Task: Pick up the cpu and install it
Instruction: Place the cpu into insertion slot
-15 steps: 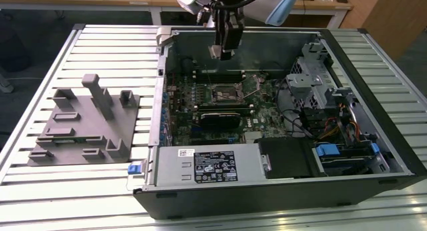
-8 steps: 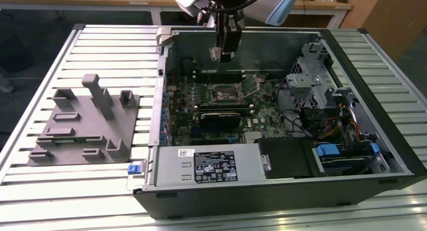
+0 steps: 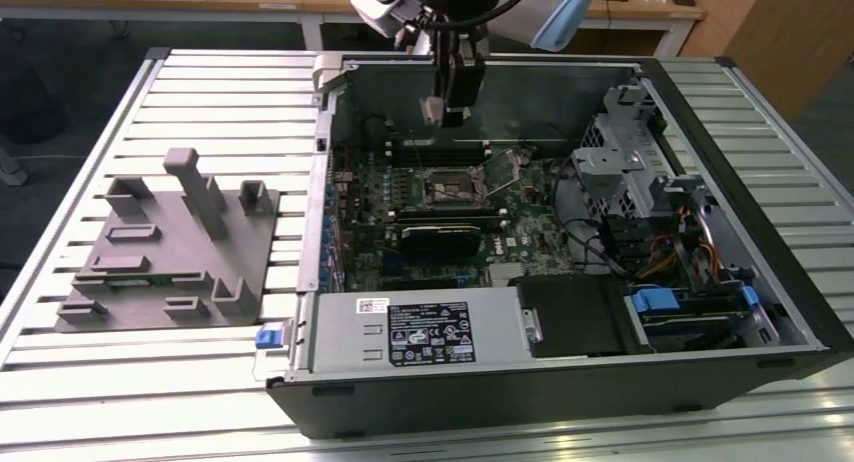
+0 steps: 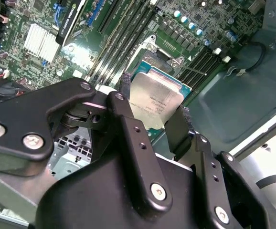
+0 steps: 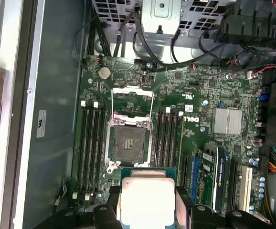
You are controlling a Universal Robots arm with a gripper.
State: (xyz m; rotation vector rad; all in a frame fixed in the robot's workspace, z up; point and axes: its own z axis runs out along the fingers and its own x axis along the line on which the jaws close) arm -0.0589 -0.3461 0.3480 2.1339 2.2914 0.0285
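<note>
My gripper (image 3: 447,110) hangs inside the open computer case (image 3: 747,312), above the rear part of the green motherboard (image 3: 527,222), and is shut on the cpu (image 3: 431,109). In both wrist views the cpu (image 4: 154,102) (image 5: 146,200) is a flat square chip with a silver-grey top, pinched by its edges between the black fingers (image 4: 123,119). The open socket (image 5: 127,143), its metal frame lifted, lies on the board just ahead of the chip and below it. From the exterior view the socket (image 3: 445,192) sits under and a little forward of the gripper.
A grey plastic tray (image 3: 174,252) with upright blocks lies on the slatted table at the exterior view's left. Inside the case are memory slots (image 5: 91,143) beside the socket, a silver heatsink (image 5: 228,120), drive cages and cables (image 3: 641,182), and the power supply (image 3: 414,327).
</note>
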